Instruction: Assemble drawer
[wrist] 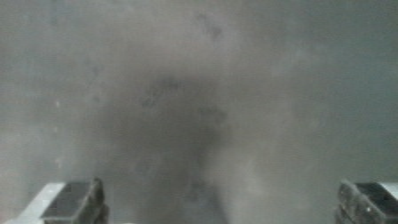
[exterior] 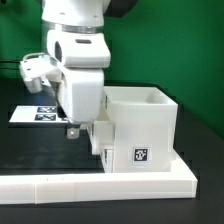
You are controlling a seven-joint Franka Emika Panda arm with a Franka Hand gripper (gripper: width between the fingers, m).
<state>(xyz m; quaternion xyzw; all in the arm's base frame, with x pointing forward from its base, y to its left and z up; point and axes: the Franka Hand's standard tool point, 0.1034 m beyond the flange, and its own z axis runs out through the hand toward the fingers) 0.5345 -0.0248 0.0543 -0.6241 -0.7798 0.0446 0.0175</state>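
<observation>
Pincer (wrist: pixel 221 203) wide open, holding nothing, low beside the box (exterior: pixel 142 128).
White tray visible, sticking out of the box's left side.

I am counting one big white plastic cube-like box shell (exterior: pixel 140 128) sitting on the one black bench (exterior: pixel 30 150), and it is showing one square black-and-white marker tag (exterior: pixel 142 155) on the face I can see. One thin flat white marker board (exterior: pixel 38 113) is lying farther back; how many tags it is carrying I cannot tell. One low white rail (exterior: pixel 90 183) is bordering the bench. I am carrying one claw (wrist: pixel 224 203), and two grey fingertips (wrist: pixel 71 203) are showing in my wrist view.
</observation>
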